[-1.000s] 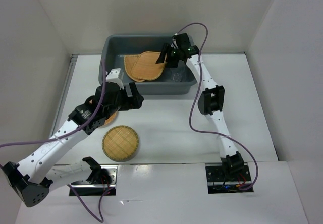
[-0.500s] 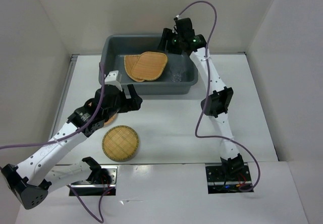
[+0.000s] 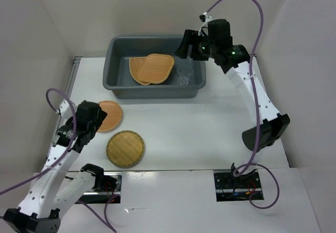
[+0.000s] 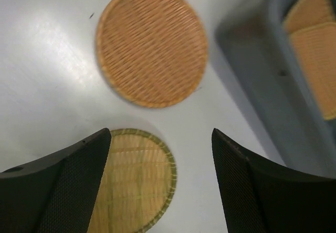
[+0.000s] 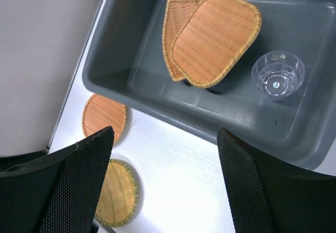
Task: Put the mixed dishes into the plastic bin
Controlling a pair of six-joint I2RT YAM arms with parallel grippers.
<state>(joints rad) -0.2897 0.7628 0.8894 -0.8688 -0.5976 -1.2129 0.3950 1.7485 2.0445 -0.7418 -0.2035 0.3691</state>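
Observation:
The dark grey plastic bin (image 3: 152, 92) (image 5: 131, 28) stands at the back of the table. Inside it lie a fan-shaped wicker tray (image 3: 136, 68) (image 5: 172, 28), a rounded square tray (image 3: 156, 67) (image 5: 215, 39) overlapping it, and a clear glass cup (image 3: 183, 75) (image 5: 277, 75). Two round trays rest on the table: an orange one (image 3: 110, 116) (image 4: 151, 45) and a green-rimmed tan one (image 3: 125, 149) (image 4: 134, 180). My left gripper (image 4: 160, 180) hangs open and empty above the table beside these. My right gripper (image 3: 184, 46) (image 5: 165, 180) is open and empty, high over the bin's right end.
White walls close in the table on the left, back and right. The left arm's purple cable (image 3: 52, 99) loops out near the left wall. The right arm's elbow (image 3: 265, 130) juts toward the right wall. Both arm bases sit at the near edge.
The left arm has drawn back from the bin toward the near left, uncovering the orange round tray. The right arm has lifted out of the bin and swung right, its jaws wider.

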